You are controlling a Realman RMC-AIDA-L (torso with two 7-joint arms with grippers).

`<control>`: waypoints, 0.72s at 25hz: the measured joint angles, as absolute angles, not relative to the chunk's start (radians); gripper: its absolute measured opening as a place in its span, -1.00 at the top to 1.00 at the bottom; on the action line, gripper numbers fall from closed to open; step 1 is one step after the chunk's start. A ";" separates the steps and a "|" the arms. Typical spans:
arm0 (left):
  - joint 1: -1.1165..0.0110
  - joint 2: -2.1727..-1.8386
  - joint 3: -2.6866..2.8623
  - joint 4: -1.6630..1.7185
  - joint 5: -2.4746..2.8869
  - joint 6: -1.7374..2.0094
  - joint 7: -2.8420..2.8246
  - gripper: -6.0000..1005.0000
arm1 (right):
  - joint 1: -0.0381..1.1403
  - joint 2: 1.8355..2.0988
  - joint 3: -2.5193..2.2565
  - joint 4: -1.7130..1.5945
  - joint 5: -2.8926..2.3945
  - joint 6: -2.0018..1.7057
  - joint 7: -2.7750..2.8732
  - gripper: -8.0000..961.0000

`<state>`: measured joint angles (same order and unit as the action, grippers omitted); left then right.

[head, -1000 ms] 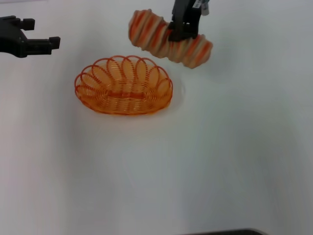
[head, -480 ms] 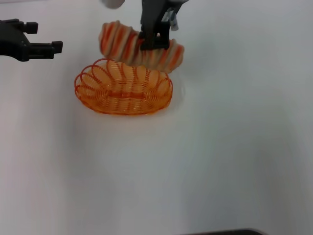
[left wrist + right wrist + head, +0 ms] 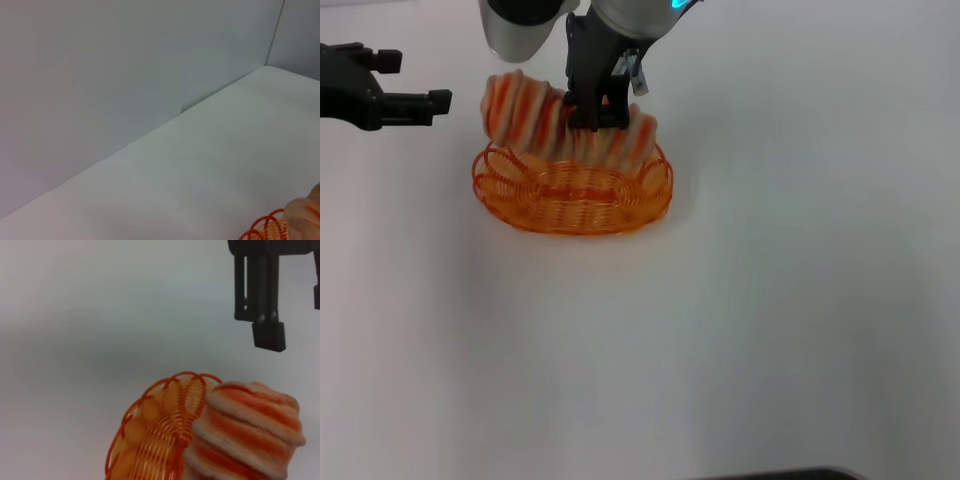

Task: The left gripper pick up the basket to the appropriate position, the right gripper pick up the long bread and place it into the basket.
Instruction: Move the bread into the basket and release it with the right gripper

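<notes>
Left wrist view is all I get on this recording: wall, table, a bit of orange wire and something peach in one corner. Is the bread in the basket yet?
Observer: Not released. The right gripper is shut on the long bread, held over the basket.
Operator: Is the left arm holding the basket?
Observer: No. The left gripper is off to the robot's left of it, holding nothing.
Operator: Is the basket lifted?
Observer: It sits on the table.

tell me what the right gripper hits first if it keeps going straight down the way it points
Probably the basket: the right gripper, shut on the long bread, points down over it, so the loaf's underside would likely reach it first.
</notes>
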<state>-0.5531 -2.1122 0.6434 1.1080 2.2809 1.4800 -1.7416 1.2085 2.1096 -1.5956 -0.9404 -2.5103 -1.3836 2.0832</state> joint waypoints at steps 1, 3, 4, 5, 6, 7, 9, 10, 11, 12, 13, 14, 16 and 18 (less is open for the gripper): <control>-0.552 -2.112 0.643 1.108 2.281 1.480 -1.742 -0.72 | 1.206 2.110 -1.602 -0.939 -2.506 -1.379 2.084 0.74; -0.551 -2.112 0.642 1.108 2.281 1.480 -1.741 -0.72 | 1.202 2.111 -1.611 -0.938 -2.500 -1.371 2.086 0.74; -0.551 -2.112 0.642 1.109 2.281 1.480 -1.741 -0.72 | 1.200 2.111 -1.613 -0.938 -2.499 -1.368 2.090 0.74; -0.551 -2.112 0.642 1.109 2.281 1.480 -1.741 -0.72 | 1.199 2.111 -1.614 -0.938 -2.498 -1.365 2.093 0.74; -0.551 -2.112 0.641 1.109 2.281 1.480 -1.741 -0.72 | 1.198 2.111 -1.614 -0.938 -2.497 -1.362 2.096 0.74; -0.551 -2.112 0.641 1.109 2.281 1.480 -1.741 -0.72 | 1.197 2.111 -1.614 -0.938 -2.493 -1.360 2.097 0.74; -0.550 -2.112 0.640 1.109 2.281 1.480 -1.742 -0.72 | 1.196 2.110 -1.615 -0.937 -2.483 -1.356 2.094 0.73; -0.550 -2.112 0.639 1.109 2.281 1.480 -1.742 -0.72 | 1.196 2.110 -1.616 -0.937 -2.477 -1.354 2.091 0.72; -0.549 -2.112 0.638 1.109 2.281 1.480 -1.743 -0.72 | 1.196 2.110 -1.617 -0.937 -2.474 -1.353 2.089 0.71; -0.549 -2.112 0.637 1.109 2.281 1.480 -1.743 -0.72 | 1.196 2.110 -1.618 -0.937 -2.472 -1.350 2.089 0.71; -0.549 -2.112 0.637 1.109 2.281 1.480 -1.744 -0.72 | 1.196 2.110 -1.618 -0.937 -2.471 -1.348 2.089 0.70; -0.549 -2.112 0.636 1.109 2.281 1.480 -1.744 -0.72 | 1.196 2.110 -1.618 -0.937 -2.468 -1.348 2.090 0.66; -0.549 -2.111 0.636 1.109 2.281 1.480 -1.745 -0.72 | 1.196 2.109 -1.618 -0.937 -2.461 -1.349 2.096 0.58; -0.549 -2.111 0.636 1.108 2.281 1.480 -1.746 -0.72 | 1.196 2.109 -1.618 -0.937 -2.456 -1.352 2.108 0.51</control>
